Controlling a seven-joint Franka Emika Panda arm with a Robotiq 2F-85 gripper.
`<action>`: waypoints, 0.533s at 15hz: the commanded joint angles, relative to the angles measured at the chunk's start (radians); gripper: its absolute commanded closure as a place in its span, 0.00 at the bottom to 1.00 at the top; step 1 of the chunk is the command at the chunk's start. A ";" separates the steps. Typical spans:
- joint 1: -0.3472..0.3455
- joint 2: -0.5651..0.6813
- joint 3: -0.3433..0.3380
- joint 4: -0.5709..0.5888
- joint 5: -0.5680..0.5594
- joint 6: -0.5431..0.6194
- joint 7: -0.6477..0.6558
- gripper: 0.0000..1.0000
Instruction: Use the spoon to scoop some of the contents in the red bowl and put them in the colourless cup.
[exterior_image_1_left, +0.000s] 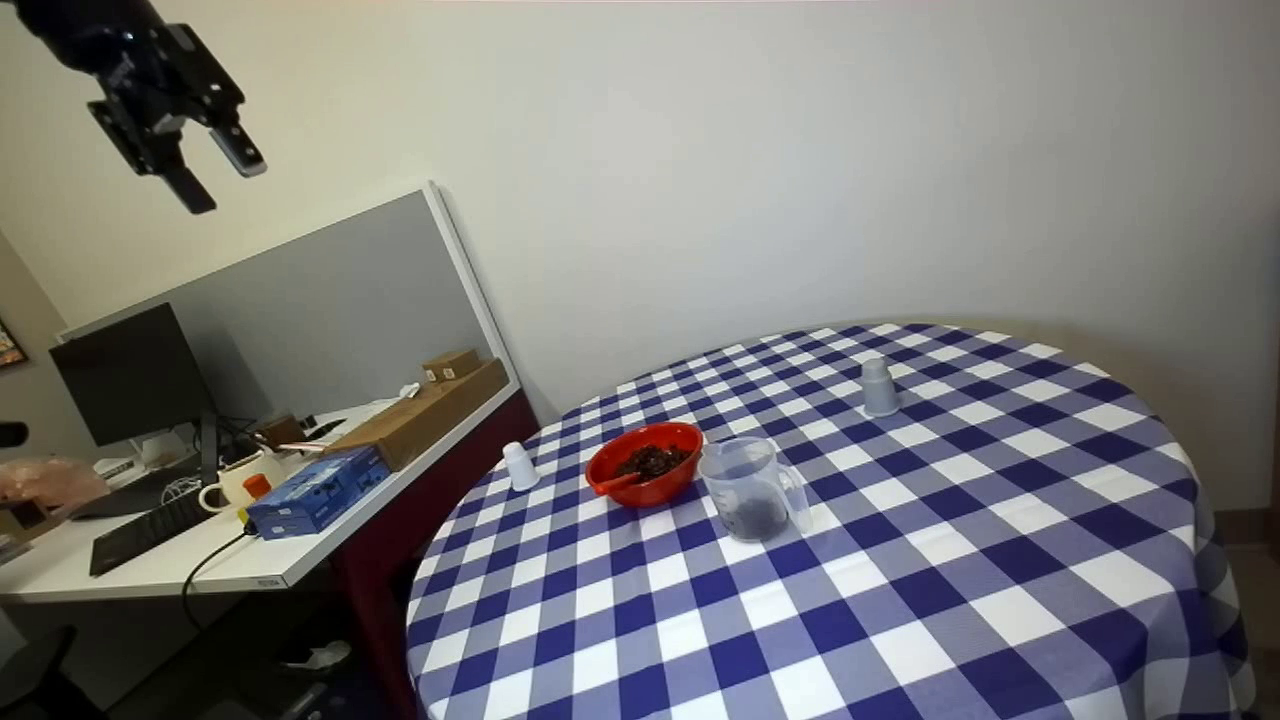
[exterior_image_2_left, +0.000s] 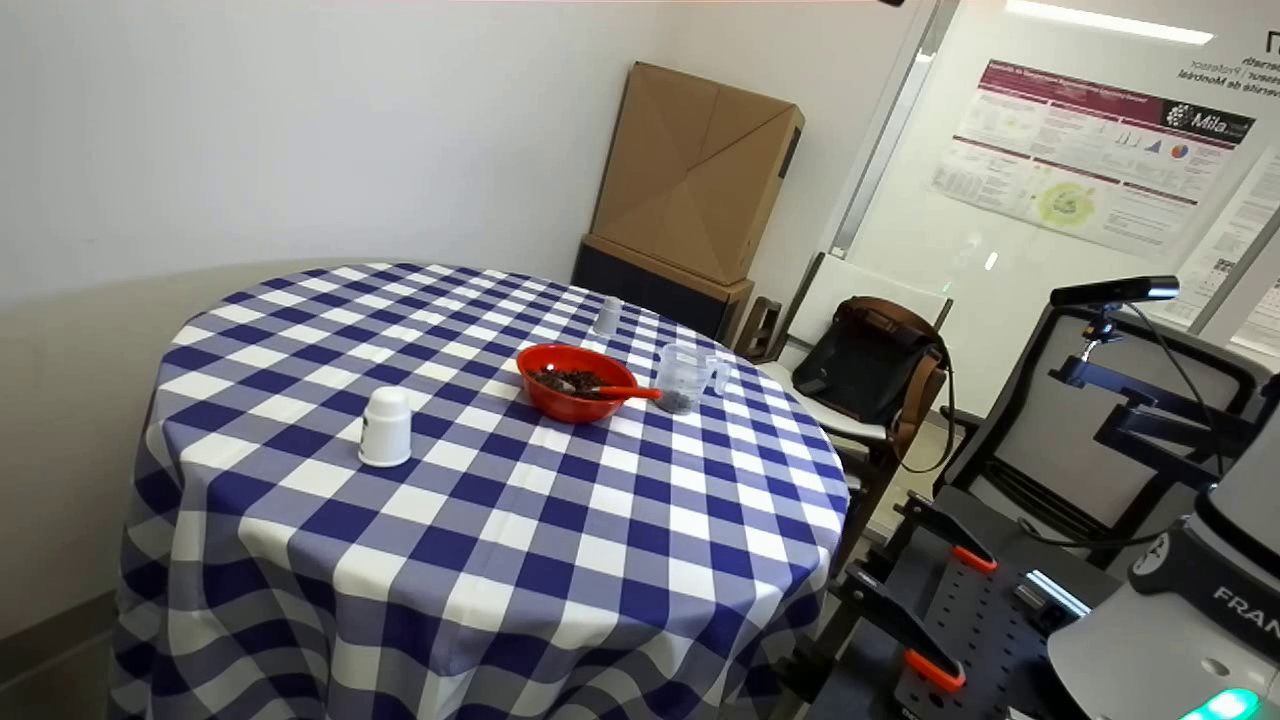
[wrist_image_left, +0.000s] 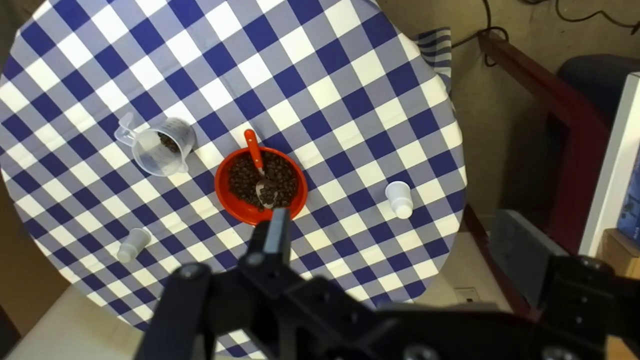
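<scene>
One end effector aloft, its two jaws apart; one cloth-covered counter at its 4 o'clock.
Left to right in an exterior view: one small cup, upside down, at 9 o'clock from the bowl; that one red bowl, holding dark beans and one spoon, handle over the rim toward 8; just beside, between 3 and 4, one clear cup, some beans inside; farther off, between 2 and 3, the second small cup, also upside down.

A grey partition backs a desk — white-topped.
</scene>
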 joint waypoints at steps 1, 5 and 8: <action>-0.037 0.098 -0.009 0.010 -0.035 0.047 0.029 0.00; -0.086 0.218 -0.029 -0.009 -0.094 0.143 0.042 0.00; -0.112 0.303 -0.046 0.000 -0.140 0.185 0.061 0.00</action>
